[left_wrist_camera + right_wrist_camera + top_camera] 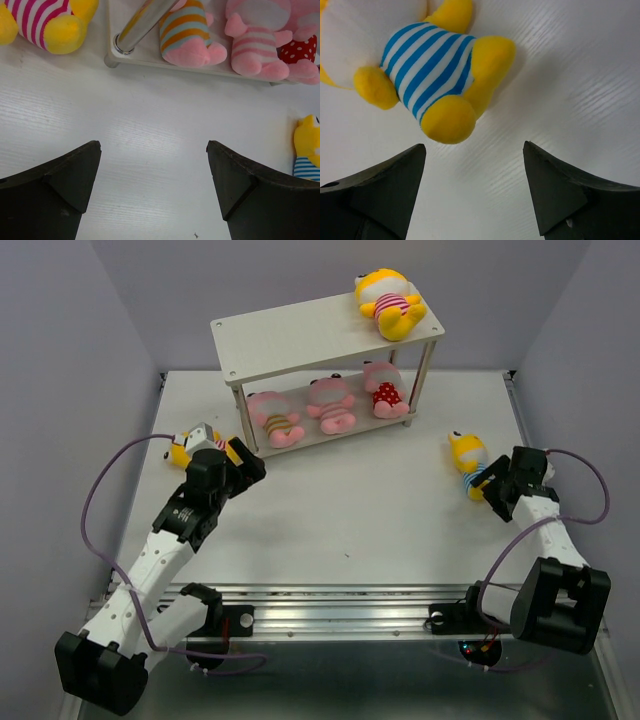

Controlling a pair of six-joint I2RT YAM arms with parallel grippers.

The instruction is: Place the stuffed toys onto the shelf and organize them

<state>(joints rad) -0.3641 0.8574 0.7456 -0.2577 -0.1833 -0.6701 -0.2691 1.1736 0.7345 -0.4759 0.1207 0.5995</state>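
Observation:
The off-white shelf (300, 332) stands at the back of the table. A yellow toy in a pink-striped shirt (390, 302) lies on its top board, at the right end. Three pink toys (330, 405) lie in a row on the lower board; they also show in the left wrist view (187, 37). My left gripper (248, 462) (154, 150) is open and empty over bare table, near the shelf's front-left leg (140, 22). A second yellow pink-striped toy (50, 20) lies left of that leg. My right gripper (492, 490) (474, 150) is open, just short of a yellow blue-striped toy (427, 70) (467, 460).
The white table (350, 510) has grey walls at left, right and back. A metal rail (330, 600) runs along the near edge, by the arm bases. Purple cables loop beside both arms. The blue-striped toy also shows at the right edge of the left wrist view (306, 150).

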